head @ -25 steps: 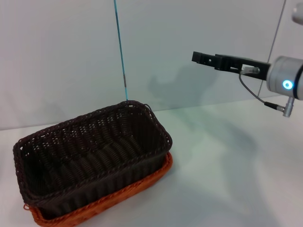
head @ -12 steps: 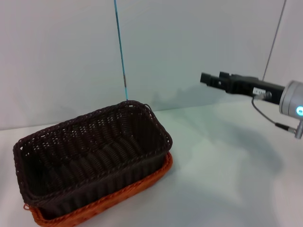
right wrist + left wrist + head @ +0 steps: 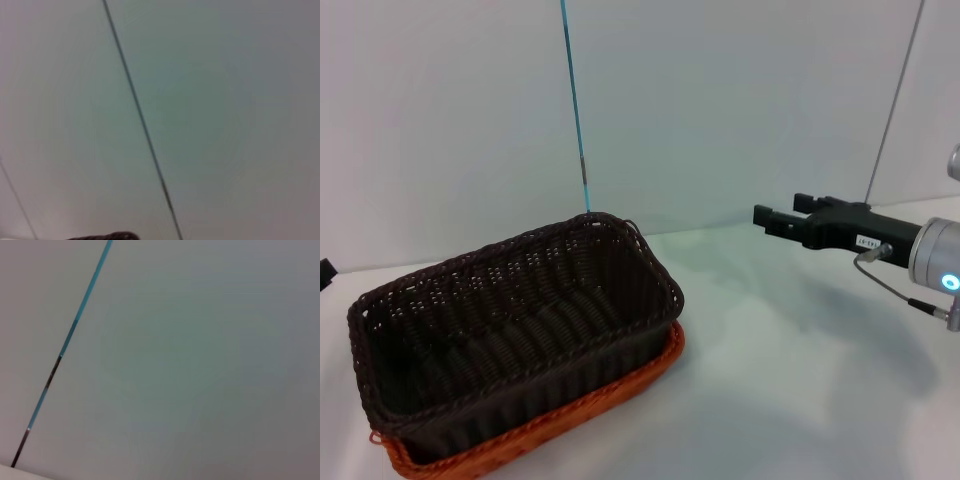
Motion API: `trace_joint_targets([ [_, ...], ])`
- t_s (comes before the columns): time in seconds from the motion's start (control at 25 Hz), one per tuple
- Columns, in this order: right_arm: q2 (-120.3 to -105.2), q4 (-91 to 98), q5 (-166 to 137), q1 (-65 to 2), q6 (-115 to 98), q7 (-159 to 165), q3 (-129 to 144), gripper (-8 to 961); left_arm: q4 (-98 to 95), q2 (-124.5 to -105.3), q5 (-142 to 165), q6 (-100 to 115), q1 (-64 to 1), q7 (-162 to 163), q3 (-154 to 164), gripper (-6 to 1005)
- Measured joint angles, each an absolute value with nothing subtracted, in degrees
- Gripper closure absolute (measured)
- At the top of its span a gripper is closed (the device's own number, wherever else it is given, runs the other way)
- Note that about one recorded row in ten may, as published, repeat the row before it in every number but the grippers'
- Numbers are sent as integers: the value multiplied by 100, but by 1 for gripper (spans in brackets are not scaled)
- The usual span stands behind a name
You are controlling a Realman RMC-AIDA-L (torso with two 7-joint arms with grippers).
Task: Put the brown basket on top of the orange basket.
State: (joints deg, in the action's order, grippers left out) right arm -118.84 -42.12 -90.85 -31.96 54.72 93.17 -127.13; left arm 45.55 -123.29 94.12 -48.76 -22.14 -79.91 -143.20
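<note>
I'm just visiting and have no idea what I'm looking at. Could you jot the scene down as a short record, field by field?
brown basket: dark woven basket, nested in the orange one, upright
orange basket: underneath, only its rim and lower edge show
table: white surface bearing both baskets
right gripper: in the air, off to the baskets' right, touching nothing, holding nothing
left gripper: barely a dark bit at the head view's left edge
background: pale wall with a thin blue line
task state: stacking looks done
</note>
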Motion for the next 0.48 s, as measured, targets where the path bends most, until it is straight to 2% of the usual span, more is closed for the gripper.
trace_joint_targets([
  [0.48,-11876,-4238,-9078,-3217,5471,9308,-12874,153,4772,-12329,9413,-5062,-2118,-7987,-14429,196],
])
